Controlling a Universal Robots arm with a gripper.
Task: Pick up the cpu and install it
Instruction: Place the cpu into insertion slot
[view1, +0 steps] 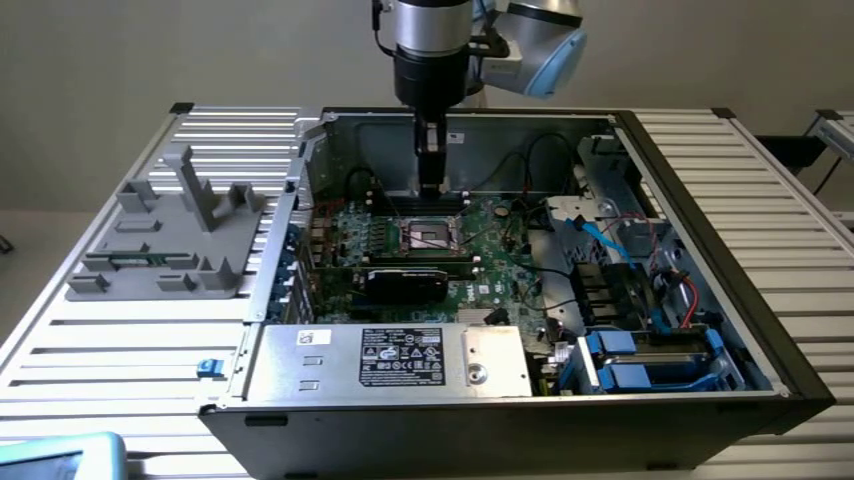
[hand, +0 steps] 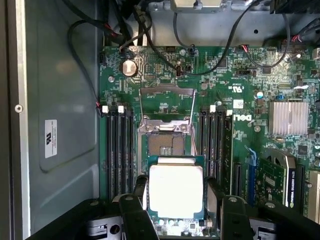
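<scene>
Pincer (hand: 177, 199) grasping the cpu (hand: 176, 189) over the open socket (hand: 165, 144) (carrying step); seating likely needs square alignment.

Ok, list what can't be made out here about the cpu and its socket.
Wrist view: near edge of the socket, covered by the cpu held in the gripper.
Wrist view: the cpu's underside, facing away from the camera.
Exterior view: the gap between gripper and socket, too small to judge.
</scene>
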